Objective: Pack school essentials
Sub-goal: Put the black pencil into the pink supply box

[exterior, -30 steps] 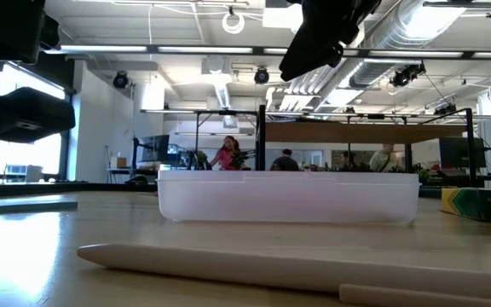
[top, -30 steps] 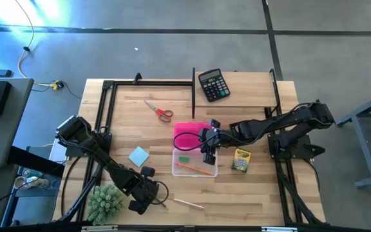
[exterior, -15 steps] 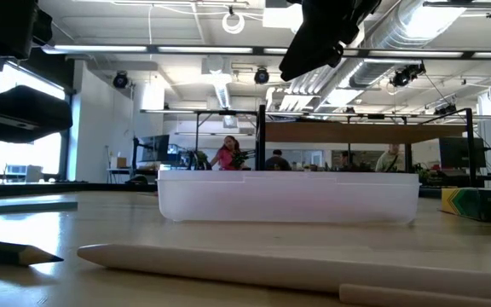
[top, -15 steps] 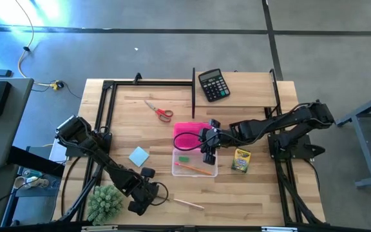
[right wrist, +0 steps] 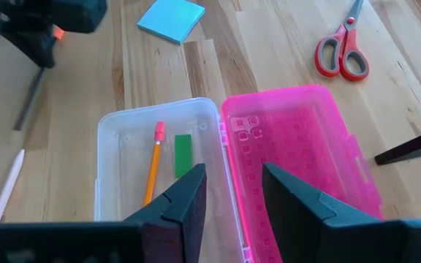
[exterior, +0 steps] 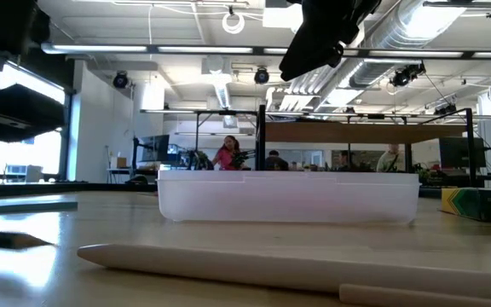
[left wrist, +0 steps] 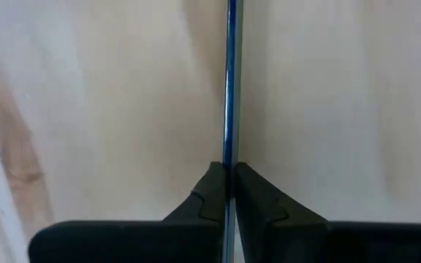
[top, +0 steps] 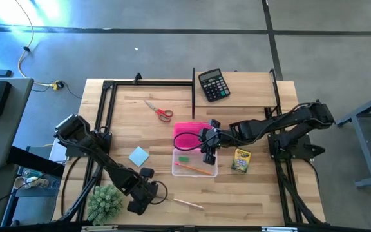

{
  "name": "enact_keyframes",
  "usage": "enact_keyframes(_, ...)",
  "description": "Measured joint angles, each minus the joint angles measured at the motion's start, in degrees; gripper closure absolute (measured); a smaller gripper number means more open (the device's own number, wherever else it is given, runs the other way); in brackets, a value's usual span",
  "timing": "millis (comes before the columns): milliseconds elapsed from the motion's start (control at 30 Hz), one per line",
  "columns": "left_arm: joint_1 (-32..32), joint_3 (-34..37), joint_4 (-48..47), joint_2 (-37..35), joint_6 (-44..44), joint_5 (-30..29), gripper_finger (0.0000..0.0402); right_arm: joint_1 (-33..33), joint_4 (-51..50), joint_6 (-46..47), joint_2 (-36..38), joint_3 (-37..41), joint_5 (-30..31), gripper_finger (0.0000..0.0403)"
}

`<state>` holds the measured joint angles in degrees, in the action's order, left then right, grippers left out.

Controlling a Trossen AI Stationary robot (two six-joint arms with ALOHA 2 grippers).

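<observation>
No lettering, label or number on any item here is sharp enough to read.

You have a black calculator [top: 214, 85] at the far side of the wooden desk [top: 256, 193], right of the middle. Near the centre lies a clear plastic case [top: 195, 162], open, with its pink lid [top: 190, 135] folded back on the far side. A spiky green plant-like ball [top: 105, 202] sits at the desk's near left corner. A black frame [top: 108, 84] edges the desk. Beyond it in the low view, people [exterior: 228, 153] show in the room.
</observation>
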<state>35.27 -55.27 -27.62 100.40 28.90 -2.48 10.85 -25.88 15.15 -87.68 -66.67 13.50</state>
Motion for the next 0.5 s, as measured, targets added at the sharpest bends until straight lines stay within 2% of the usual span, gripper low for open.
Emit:
enact_keyframes(300,-2.7,-0.1,0.8,-4.1,0.2,-3.2,0.0398,0.0,0.2,-0.2,1.0,0.0,0.4,0.0277)
enact_keyframes(500,-8.4,-0.2,2.1,-6.7,-4.3,-8.0,0.0398,-0.1,-0.4,-1.3,4.1,-0.1,5.4,0.0277)
